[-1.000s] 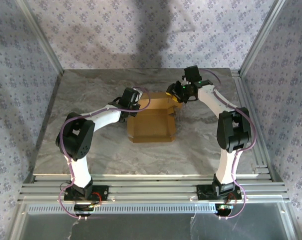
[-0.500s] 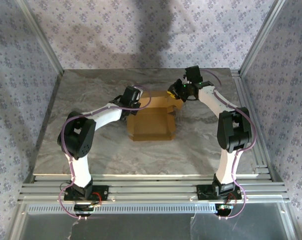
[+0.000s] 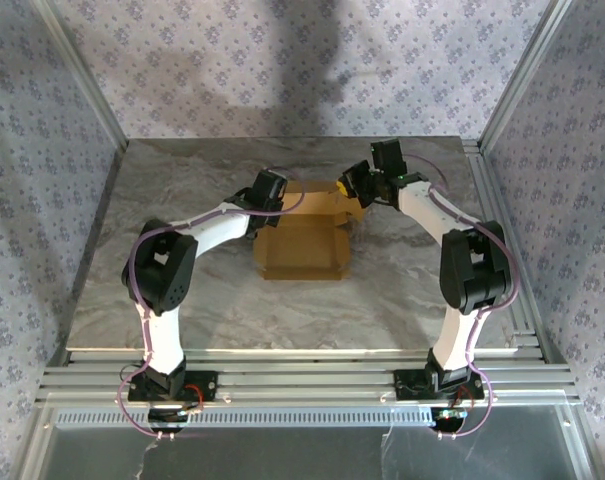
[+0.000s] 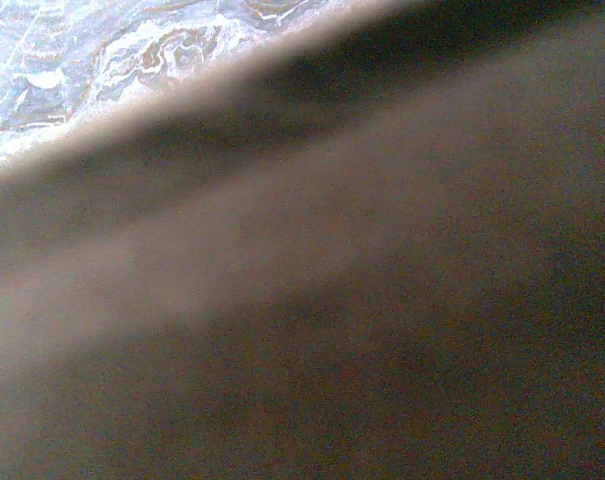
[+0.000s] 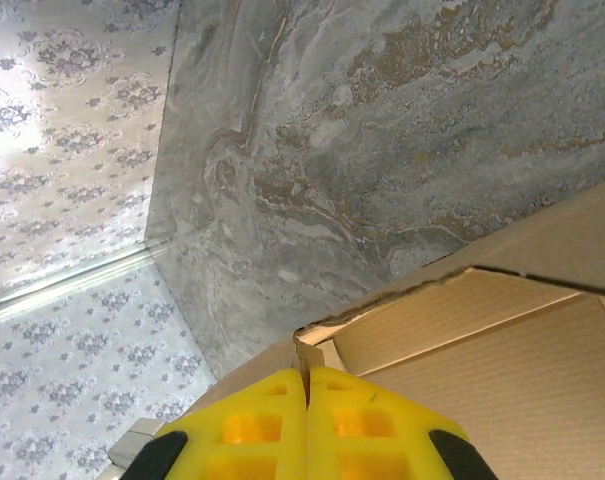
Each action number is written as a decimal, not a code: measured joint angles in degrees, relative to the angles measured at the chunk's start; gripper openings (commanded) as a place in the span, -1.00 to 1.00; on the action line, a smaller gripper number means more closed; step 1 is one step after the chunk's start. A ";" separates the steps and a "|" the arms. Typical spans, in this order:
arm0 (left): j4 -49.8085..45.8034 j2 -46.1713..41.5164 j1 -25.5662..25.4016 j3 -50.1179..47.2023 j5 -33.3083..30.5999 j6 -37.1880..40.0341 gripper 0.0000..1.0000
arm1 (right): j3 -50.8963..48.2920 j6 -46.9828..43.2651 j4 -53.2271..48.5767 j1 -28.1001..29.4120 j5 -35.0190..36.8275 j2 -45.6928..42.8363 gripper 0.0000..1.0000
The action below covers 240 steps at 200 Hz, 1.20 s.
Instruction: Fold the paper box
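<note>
The paper box (image 3: 302, 250) is tan cardboard, a shallow open tray on the middle of the table with its back flaps partly raised. My right gripper (image 3: 347, 190) is at the box's back right corner. In the right wrist view its yellow fingers (image 5: 272, 420) are shut on the upright edge of the paper box (image 5: 502, 350) at that corner, the right gripper (image 5: 307, 378) pinching thin cardboard. My left gripper (image 3: 275, 197) sits against the back left corner. Blurred brown cardboard of the paper box (image 4: 332, 300) lies right against the left wrist lens and hides the fingers.
The grey marbled table (image 3: 182, 210) is bordered by patterned cloth walls and slanted aluminium posts (image 3: 82, 90). Metal rails (image 3: 507, 240) run along the right edge. The wall's foot (image 5: 72, 280) lies well behind the box corner.
The right gripper has closed on the box's back right corner. The left gripper has moved a little farther back along the back left corner.
</note>
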 measured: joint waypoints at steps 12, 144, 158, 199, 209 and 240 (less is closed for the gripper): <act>0.04 0.33 0.11 0.00 -0.15 -0.42 -0.75 | 0.00 0.76 -0.11 0.37 0.52 0.00 -1.00; -2.16 5.27 0.09 6.34 -4.35 -5.55 -1.00 | 0.90 4.39 -1.44 0.50 2.43 0.00 -1.00; -2.54 5.27 -0.07 6.36 -4.83 -6.21 -1.00 | 0.90 4.90 -1.42 0.50 2.49 0.00 -1.00; -3.48 5.27 -0.22 6.36 -5.07 -7.37 -1.00 | -1.55 8.63 3.37 0.52 2.51 -0.04 -1.00; -3.72 5.27 -0.22 6.36 -5.07 -7.45 -1.00 | -3.15 9.88 6.08 0.52 2.60 -0.26 -1.00; -4.28 5.20 -0.17 6.34 -4.87 -7.80 -1.00 | -4.59 12.76 9.49 0.52 2.62 -0.44 -0.55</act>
